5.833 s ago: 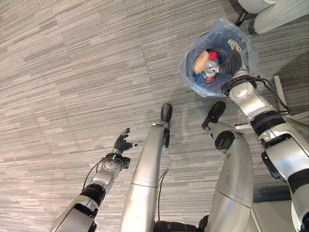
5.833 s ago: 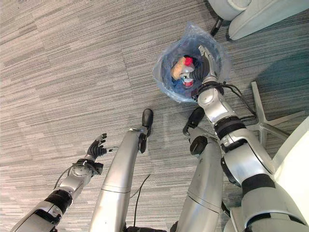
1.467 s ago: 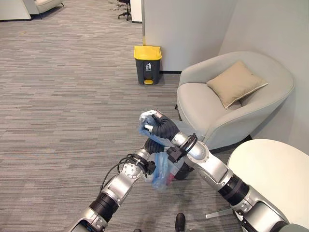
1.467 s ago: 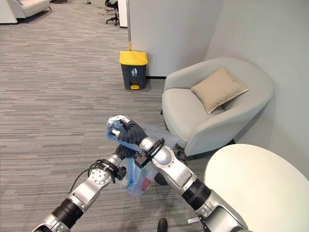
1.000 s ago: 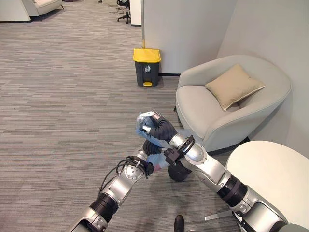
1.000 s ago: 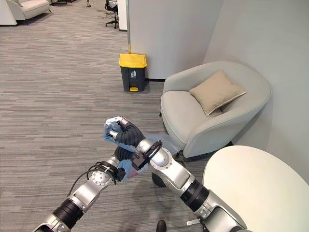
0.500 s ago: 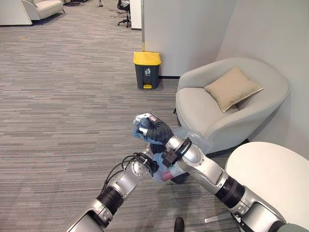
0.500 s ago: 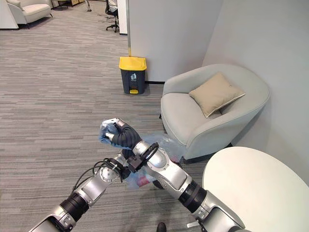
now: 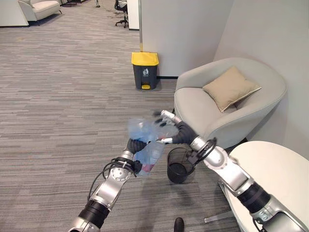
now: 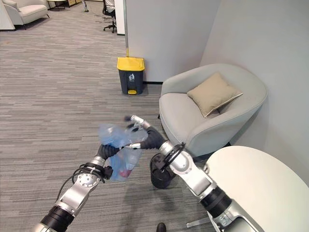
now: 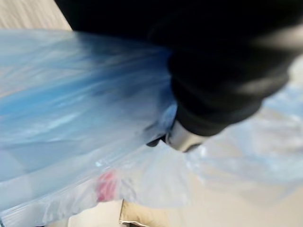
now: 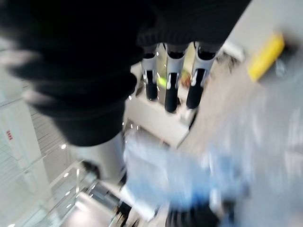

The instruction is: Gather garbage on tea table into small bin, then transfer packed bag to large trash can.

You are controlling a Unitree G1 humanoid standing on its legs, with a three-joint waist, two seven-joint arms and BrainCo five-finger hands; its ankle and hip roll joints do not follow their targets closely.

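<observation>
A blue plastic garbage bag [image 9: 146, 147] with red and white trash inside hangs in the air, clear of the floor. My left hand [image 9: 135, 144] is shut on the bag's gathered neck; the left wrist view has the blue film [image 11: 71, 123] pressed close against the hand. My right hand [image 9: 175, 130] sits just right of the bag's top, its fingers [image 12: 170, 90] straight and spread, holding nothing. The small black bin [image 9: 178, 166] stands on the carpet below my right forearm, without its bag. The large trash can [image 9: 145, 70], dark with a yellow lid, stands far ahead by the wall.
A grey armchair [image 9: 198, 104] with a tan pillow [image 9: 231, 88] stands right of the bin. A round white table [image 9: 270, 169] fills the lower right. Open grey carpet stretches ahead and to the left toward the yellow-lidded can.
My right hand has let go of the bag's top, opened and drawn right. The bag now hangs from my left hand alone, left of the small bin.
</observation>
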